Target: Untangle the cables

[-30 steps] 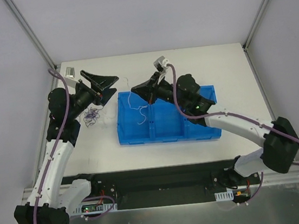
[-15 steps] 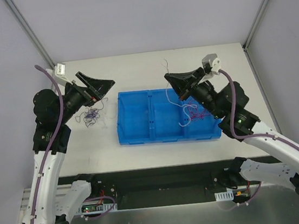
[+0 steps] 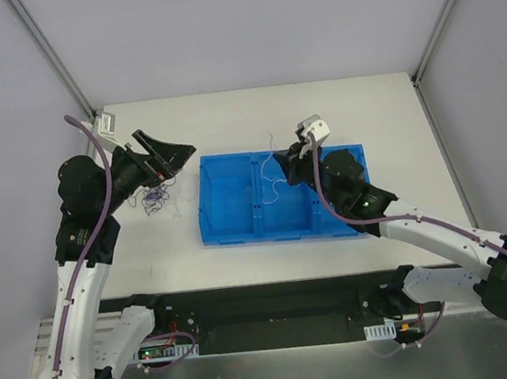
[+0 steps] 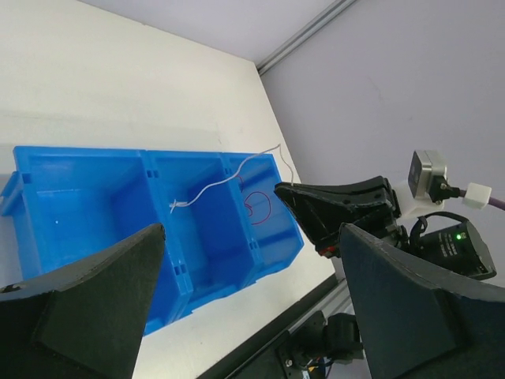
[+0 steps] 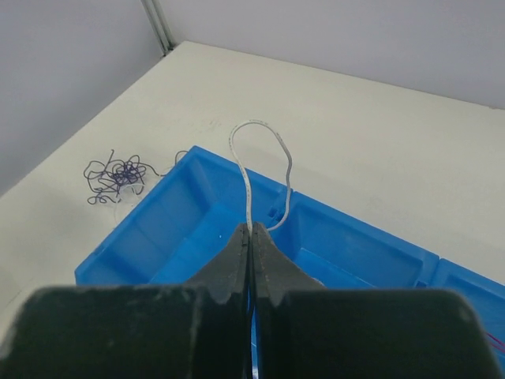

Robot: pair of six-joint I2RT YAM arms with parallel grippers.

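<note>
We see white cable [image 5: 245, 183] dangling over middle of bin [image 3: 240, 226], right gripper [image 5: 252, 241] fingers clamped on it. Purple tangle [image 3: 154, 198] lies on table [image 3: 253, 111] at bin's 9 o'clock. Left gripper [image 3: 175, 153] hangs at tangle's 1 o'clock, fingers wide apart.

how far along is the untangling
Done: a red cable lies in an end compartment of the bin. In hand: the right claw is shut on the white cable above the bin. To do: the purple knot on the table, left claw open near it.
</note>
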